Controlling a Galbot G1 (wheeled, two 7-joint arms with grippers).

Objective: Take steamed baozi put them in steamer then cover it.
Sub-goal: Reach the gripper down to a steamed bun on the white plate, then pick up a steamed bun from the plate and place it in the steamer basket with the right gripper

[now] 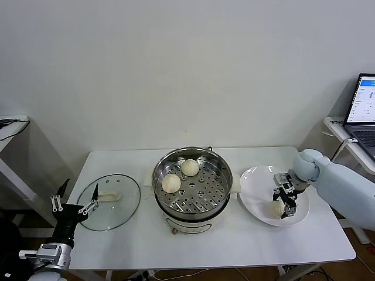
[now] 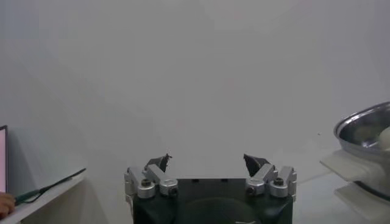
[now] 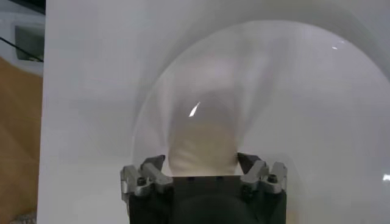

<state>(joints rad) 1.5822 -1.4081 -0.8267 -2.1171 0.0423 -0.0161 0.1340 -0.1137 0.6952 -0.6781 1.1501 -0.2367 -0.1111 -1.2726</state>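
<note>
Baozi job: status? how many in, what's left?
Done: two baozi sit on the tray inside the steamer. In hand: the right gripper is down over a baozi on the white plate, fingers either side of it. Left: move that one and the other baozi on the plate in, then fit the glass cover, lying on the table beside the open left gripper.

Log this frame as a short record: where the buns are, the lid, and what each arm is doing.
buns in steamer: two
buns on plate: two, one between the fingers of the right gripper
lid: on table, left of steamer
left gripper: open, idle by the lid
covered: no
</note>
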